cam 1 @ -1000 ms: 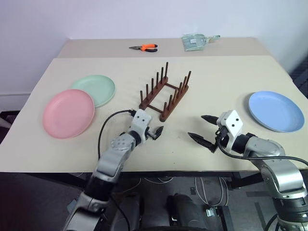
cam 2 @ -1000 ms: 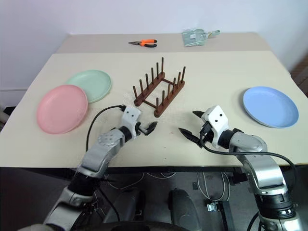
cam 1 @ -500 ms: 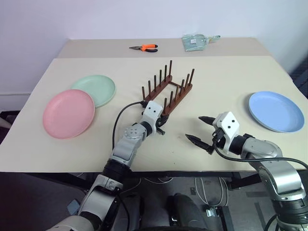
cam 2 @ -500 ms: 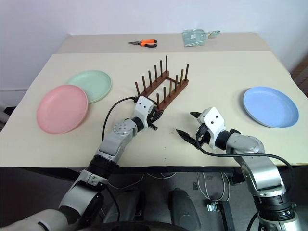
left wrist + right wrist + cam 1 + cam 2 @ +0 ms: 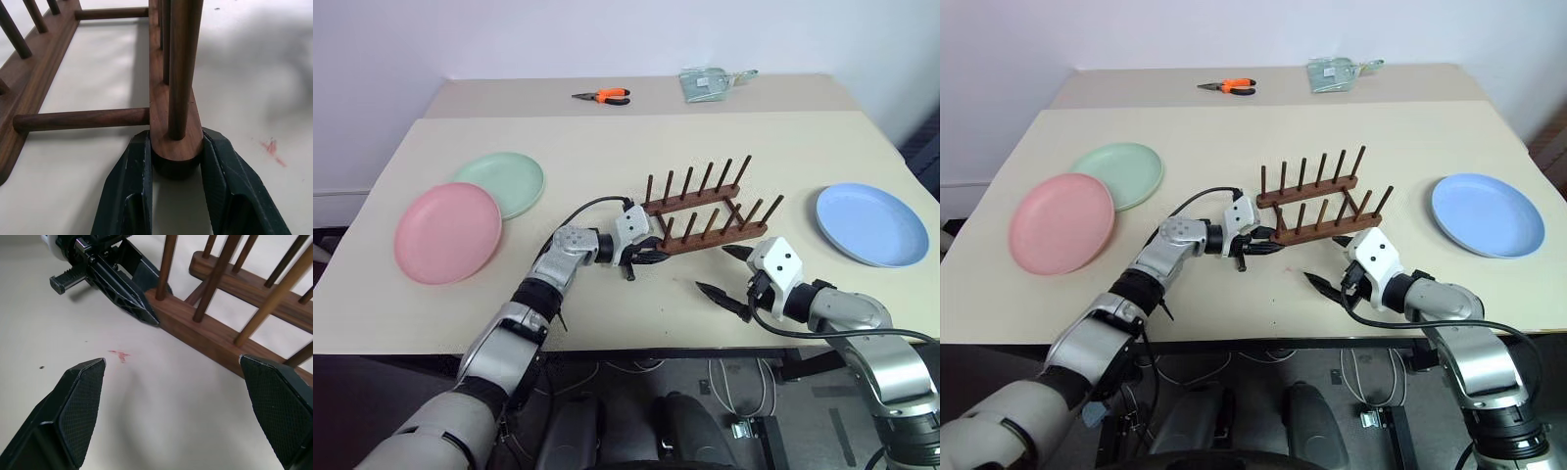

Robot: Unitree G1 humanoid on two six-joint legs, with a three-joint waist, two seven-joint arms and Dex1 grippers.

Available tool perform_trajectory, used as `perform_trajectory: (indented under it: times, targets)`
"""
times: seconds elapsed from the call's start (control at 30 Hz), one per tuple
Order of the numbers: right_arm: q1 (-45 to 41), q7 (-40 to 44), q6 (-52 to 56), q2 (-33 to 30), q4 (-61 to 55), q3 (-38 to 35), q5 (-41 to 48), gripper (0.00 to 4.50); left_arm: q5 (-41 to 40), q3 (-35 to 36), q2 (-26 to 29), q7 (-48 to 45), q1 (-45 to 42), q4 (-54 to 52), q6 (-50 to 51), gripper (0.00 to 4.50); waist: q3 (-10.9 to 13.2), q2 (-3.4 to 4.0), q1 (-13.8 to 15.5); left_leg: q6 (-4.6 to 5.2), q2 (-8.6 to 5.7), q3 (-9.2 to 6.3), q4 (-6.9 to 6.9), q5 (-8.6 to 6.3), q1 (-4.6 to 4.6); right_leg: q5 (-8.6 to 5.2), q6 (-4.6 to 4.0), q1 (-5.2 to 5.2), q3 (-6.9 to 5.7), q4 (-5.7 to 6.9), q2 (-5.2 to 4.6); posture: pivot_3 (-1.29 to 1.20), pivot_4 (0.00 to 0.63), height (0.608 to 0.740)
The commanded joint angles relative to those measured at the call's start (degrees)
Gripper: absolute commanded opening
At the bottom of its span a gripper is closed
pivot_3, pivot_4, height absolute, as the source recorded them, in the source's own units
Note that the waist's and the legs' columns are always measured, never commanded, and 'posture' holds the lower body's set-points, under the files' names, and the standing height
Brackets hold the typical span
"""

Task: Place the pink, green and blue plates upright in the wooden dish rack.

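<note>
The left gripper [image 5: 177, 169] pinches the near rail end of the wooden dish rack [image 5: 705, 213] at the table's middle, probably to position it, while the right gripper [image 5: 729, 276] waits spread wide.

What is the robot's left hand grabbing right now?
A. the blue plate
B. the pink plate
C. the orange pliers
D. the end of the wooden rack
D. The left gripper has its jaws closed around the end of one rail of the wooden rack, while the pink plate and blue plate lie flat on the table, untouched.
</note>
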Motion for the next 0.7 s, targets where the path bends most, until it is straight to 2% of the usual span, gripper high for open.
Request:
perform_trajectory:
  times: [0.03,0.1,0.13,0.17,0.2,0.3,0.43,0.47,0.57,0.7]
  targets:
    - [0.89,-1.49,-0.24,0.26,-3.14,-1.82,-0.19,4.5,0.54,1.94,0.5,-0.22,-0.6,3.0,-2.29,2.62,0.0,-0.01,0.02,0.0,0.0,0.0,0.0,0.0,0.0,0.0,0.0,0.0,0.0,0.0,0.0,0.0,0.15,0.74]
    - [1.34,-2.15,-0.06,-0.24,-2.98,-1.92,-0.84,4.5,1.92,2.21,1.26,2.73,0.1,3.35,-2.68,3.52,0.0,-0.01,0.0,0.0,0.0,0.01,0.02,0.0,0.01,0.0,0.0,0.02,0.02,0.01,-0.02,0.0,0.15,0.74]
    - [1.51,-2.43,0.02,-0.59,-2.51,-1.85,-1.42,4.5,1.8,2.61,1.82,3.16,1.06,2.34,-2.2,3.52,0.0,-0.01,-0.04,0.0,0.0,0.01,0.02,0.0,0.01,0.0,0.01,0.02,0.02,0.02,-0.02,0.0,0.15,0.74]
    - [1.65,-2.77,0.25,-1.08,-1.97,-1.77,-2.23,3.96,1.25,3.22,2.42,3.21,2.4,0.41,-1.17,3.58,0.0,-0.01,-0.13,0.0,0.0,0.01,0.02,0.0,0.03,0.0,0.01,0.02,0.03,0.03,-0.02,0.0,0.15,0.74]
    - [1.59,-3.47,0.05,-1.63,-0.88,-1.71,-3.72,3.69,-0.17,4.24,3.0,2.57,4.15,-2.52,1.3,3.58,0.0,0.0,-0.38,0.0,0.01,0.0,0.02,0.0,0.04,0.0,0.0,0.02,0.04,0.05,-0.01,0.0,0.15,0.74]
    - [0.2,-6.14,0.29,-2.64,3.23,-1.93,-7.58,2.26,-4.14,5.7,5.1,0.23,11.38,-16.27,8.85,2.71,-0.01,0.01,-1.27,0.0,0.05,0.0,0.0,0.0,0.06,0.0,0.0,0.01,0.05,0.08,0.0,0.0,0.15,0.74]
    - [-1.69,-6.1,0.27,-3.75,6.97,-1.14,-9.68,0.27,-6.98,2.11,6.78,-0.96,20.57,-37.75,21.59,0.75,-0.03,0.04,-1.3,-0.01,0.07,0.0,-0.03,0.01,0.06,0.0,-0.01,-0.01,0.08,0.09,-0.06,0.0,0.15,0.74]
    - [-2.34,-6.01,0.16,-4.19,7.98,-0.31,-10.7,0.0,-5.52,0.14,6.54,0.13,21.62,-40.99,23.35,0.26,-0.02,0.03,-1.12,-0.02,0.07,0.0,-0.03,0.01,0.06,0.0,-0.01,0.0,0.08,0.1,-0.07,0.0,0.15,0.74]
    - [-4.66,-5.56,-1.03,-4.69,11.39,2.13,-13.49,0.0,-3.66,-2.95,4.44,3.94,22.34,-45.86,28.19,0.26,-0.03,0.04,-0.33,-0.02,0.0,-0.01,0.04,0.01,0.06,0.0,0.0,0.07,0.07,0.08,-0.14,0.0,0.15,0.74]
    - [-11.84,-7.29,-3.06,-3.12,19.43,5.59,-17.5,0.0,1.02,-4.38,-0.33,13.22,19.57,-42.07,29.8,0.26,-0.02,0.03,-0.08,-0.01,-0.01,0.03,0.07,0.01,0.06,0.01,0.01,0.07,0.08,0.08,-0.1,0.0,0.15,0.74]
